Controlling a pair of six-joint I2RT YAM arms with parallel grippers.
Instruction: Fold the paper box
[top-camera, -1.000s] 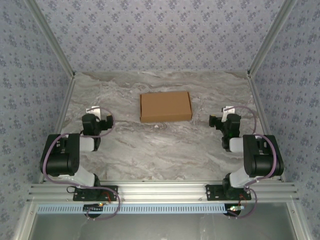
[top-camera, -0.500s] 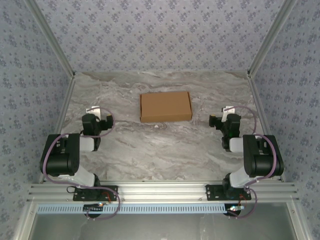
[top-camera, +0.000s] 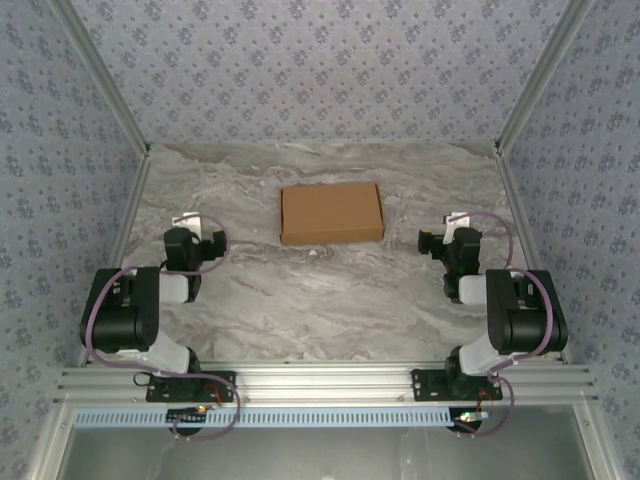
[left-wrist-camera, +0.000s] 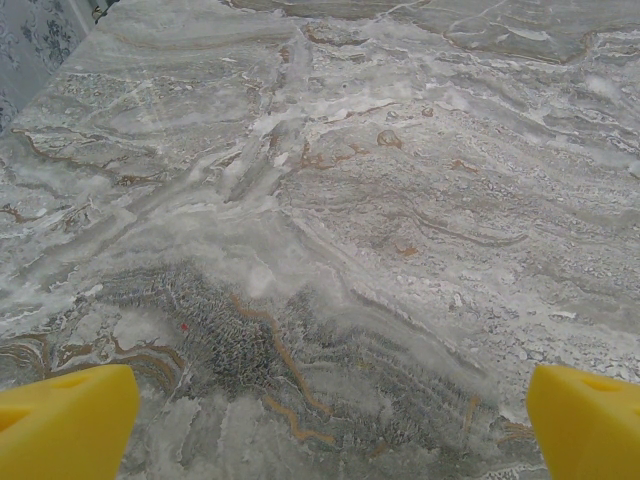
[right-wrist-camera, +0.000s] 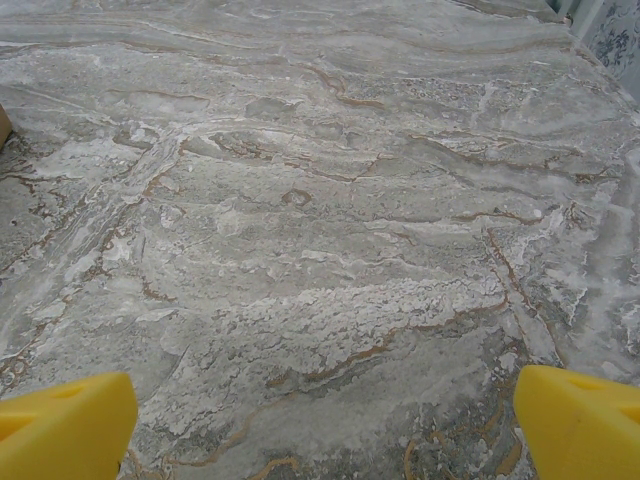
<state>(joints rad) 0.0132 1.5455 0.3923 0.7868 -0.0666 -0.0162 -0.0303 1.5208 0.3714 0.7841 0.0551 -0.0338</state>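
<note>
**Risks**
1. The left pincer (top-camera: 196, 222) stands near the counter's (top-camera: 300, 300) left side, well apart from the paper box (top-camera: 332, 213). Any reach toward the box has to cross bare marble. A low approach could scrape the yellow fingers (left-wrist-camera: 62, 422) on the surface.
2. The box lies flat and closed-looking at the counter's centre, toward the far wall, with nothing bracing it. A push from 1 side alone would likely slide or turn it on the smooth stone rather than crease a flap.
3. From overhead, it cannot be told whether the tabs are seated. If they are not, the lid could spring up once pressed.
4. The right pincer (top-camera: 455, 224) stands to the right, also apart from the box. If the 2 arms close in unevenly, the box could skew.

**Pincers**
- Left: jaws spread fully wide, nothing between them, touching nothing. Its wrist view looks down on bare marble.
- Right: jaws spread fully wide, holding and touching nothing. A brown sliver at the left edge of its wrist view is possibly the box's corner.
</note>
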